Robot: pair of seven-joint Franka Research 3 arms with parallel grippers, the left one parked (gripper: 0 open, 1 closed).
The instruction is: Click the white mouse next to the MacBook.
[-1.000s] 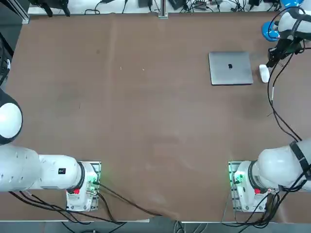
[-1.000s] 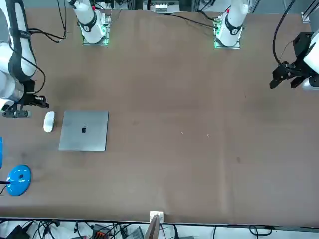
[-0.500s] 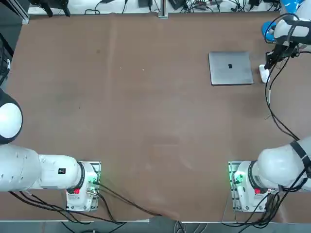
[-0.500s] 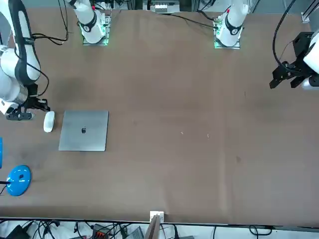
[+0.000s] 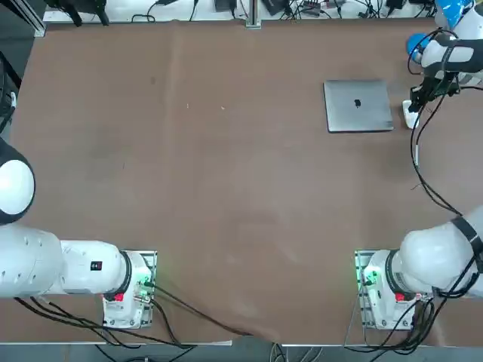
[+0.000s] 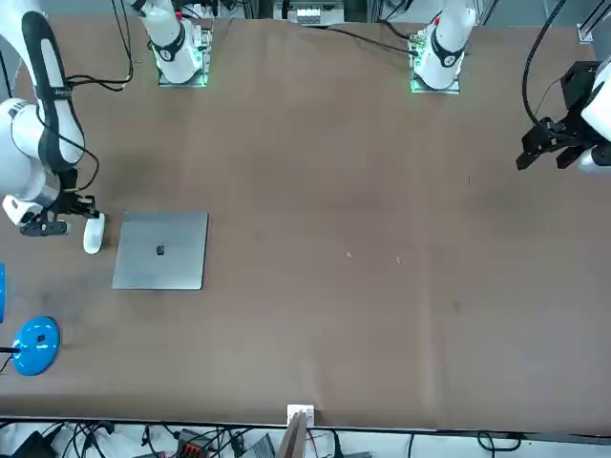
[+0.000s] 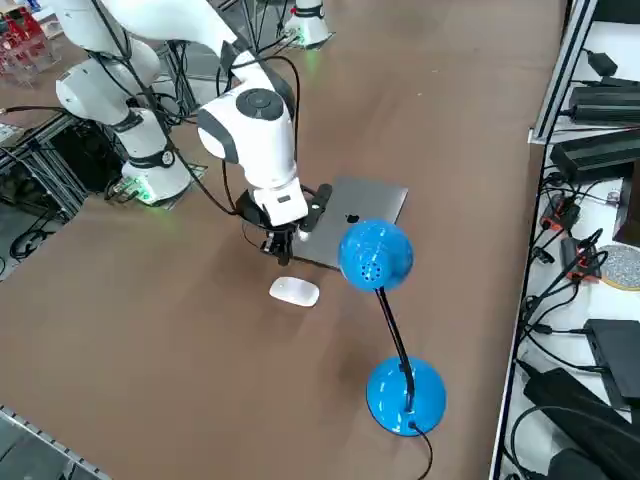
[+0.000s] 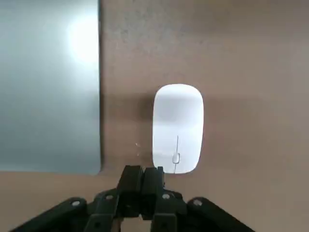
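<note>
From left to right in the top view, we see the closed silver laptop (image 5: 358, 105) lying flat on the table (image 5: 226, 188), then the white mouse (image 5: 410, 115) just beside it. We have our right claw (image 8: 141, 170) closed, above the table near the mouse.

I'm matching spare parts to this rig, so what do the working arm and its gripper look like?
The right arm is glossy white with rounded segments, dark grey bands at the joints and black cables strapped along it. Its gripper is black, with slim, blocky fingers and small round silvery screws.
</note>
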